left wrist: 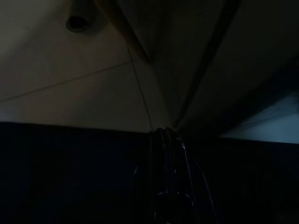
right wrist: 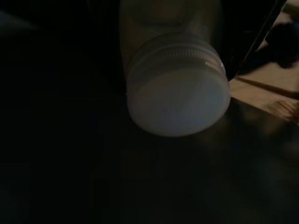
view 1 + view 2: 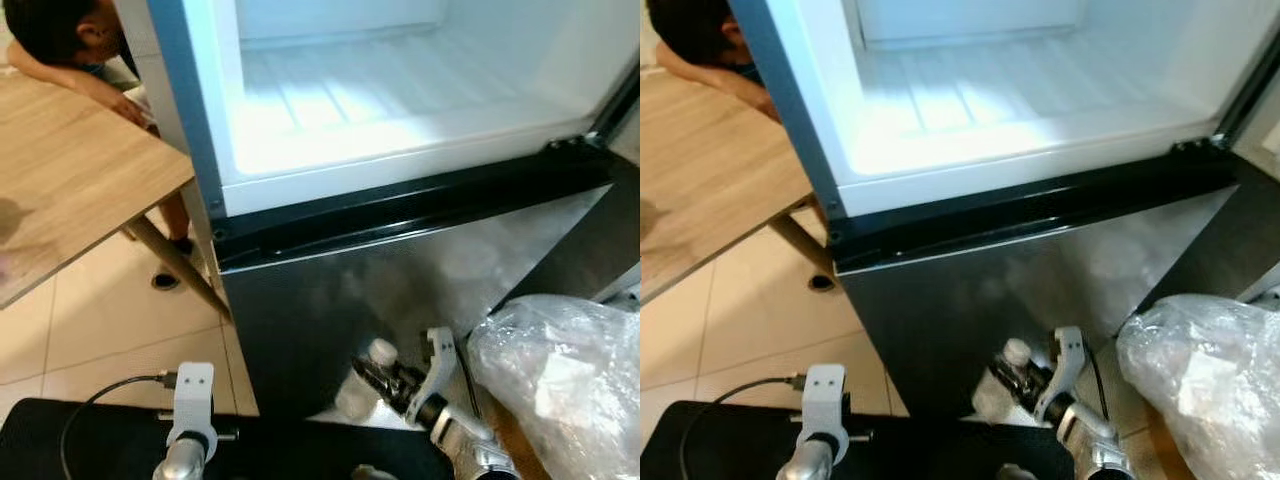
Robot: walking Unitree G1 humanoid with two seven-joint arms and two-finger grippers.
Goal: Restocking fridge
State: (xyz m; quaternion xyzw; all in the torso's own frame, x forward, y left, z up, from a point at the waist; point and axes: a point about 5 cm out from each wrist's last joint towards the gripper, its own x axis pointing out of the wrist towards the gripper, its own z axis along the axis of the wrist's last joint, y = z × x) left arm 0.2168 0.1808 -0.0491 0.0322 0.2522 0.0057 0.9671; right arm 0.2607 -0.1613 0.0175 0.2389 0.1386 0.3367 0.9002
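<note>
The fridge [image 3: 400, 150] stands open in front of me, its white upper compartment [image 3: 380, 90] lit and bare. Low before the dark lower door [image 3: 380, 290], my right gripper [image 3: 386, 377] is shut on a pale bottle [image 3: 362, 385] with a white screw cap [image 2: 180, 93]. The cap faces the right wrist camera at close range. My left gripper [image 1: 166, 137] hangs low on the left over the floor tiles, its dark fingers together with nothing in them.
A crinkled clear plastic bag [image 3: 560, 380] lies at lower right. A wooden table [image 3: 70, 180] with a slanted leg [image 3: 175, 262] stands to the left, and a person [image 3: 60, 40] leans on its far end. A round floor drain [image 3: 165, 281] sits under it.
</note>
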